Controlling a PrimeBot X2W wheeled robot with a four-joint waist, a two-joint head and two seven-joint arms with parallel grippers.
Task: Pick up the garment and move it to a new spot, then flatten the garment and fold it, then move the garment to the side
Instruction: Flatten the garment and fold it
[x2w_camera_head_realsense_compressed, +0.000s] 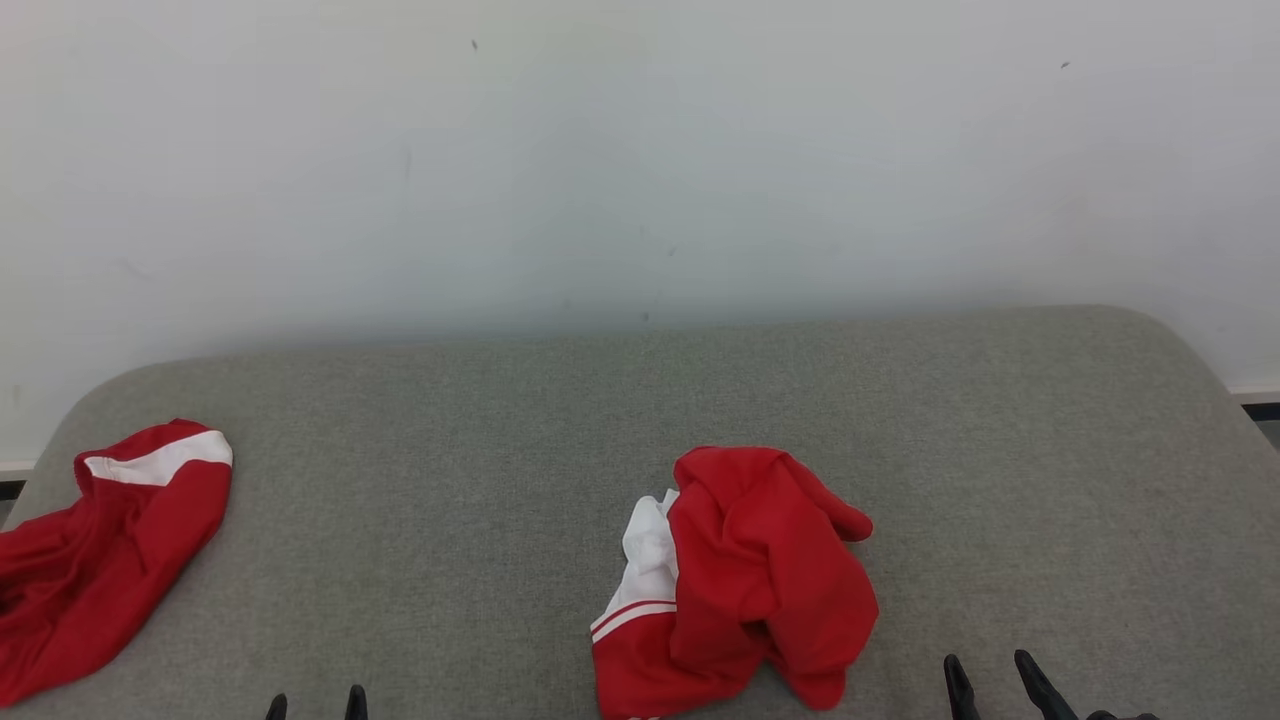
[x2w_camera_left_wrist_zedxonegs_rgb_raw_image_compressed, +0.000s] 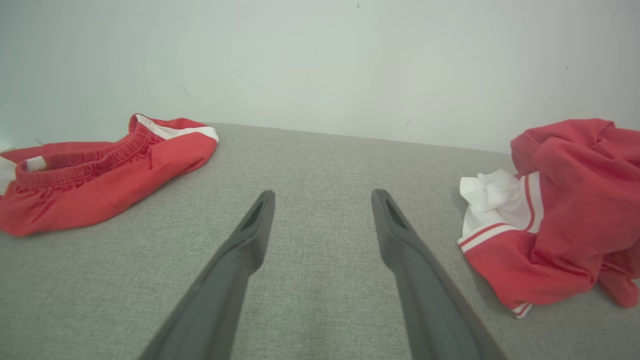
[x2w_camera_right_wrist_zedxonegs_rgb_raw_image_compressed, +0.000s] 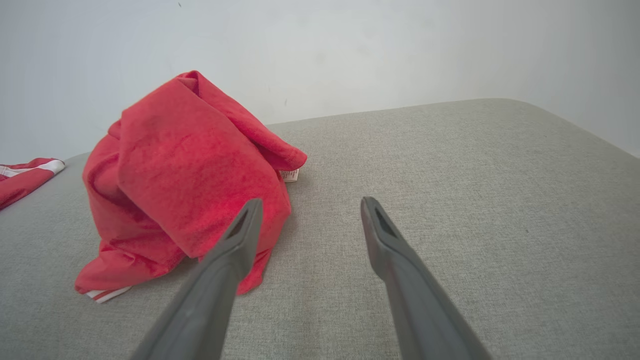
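Left gripper (x2w_camera_head_realsense_compressed: 313, 704) and right gripper (x2w_camera_head_realsense_compressed: 988, 668) hover spread wide, empty. The crumpled red-and-white garment (x2w_camera_head_realsense_compressed: 745, 580) lies between them on the grey pad (x2w_camera_head_realsense_compressed: 480, 430) (red shorts (x2w_camera_head_realsense_compressed: 100, 550) well left) — pinching a raised fold seems best.

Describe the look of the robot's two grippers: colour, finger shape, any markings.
The left gripper and right gripper look alike. Each has two long, matte dark grey fingers that taper to narrow rounded tips, with an angular bulge on the inner edge behind each tip. Their surfaces look plain.
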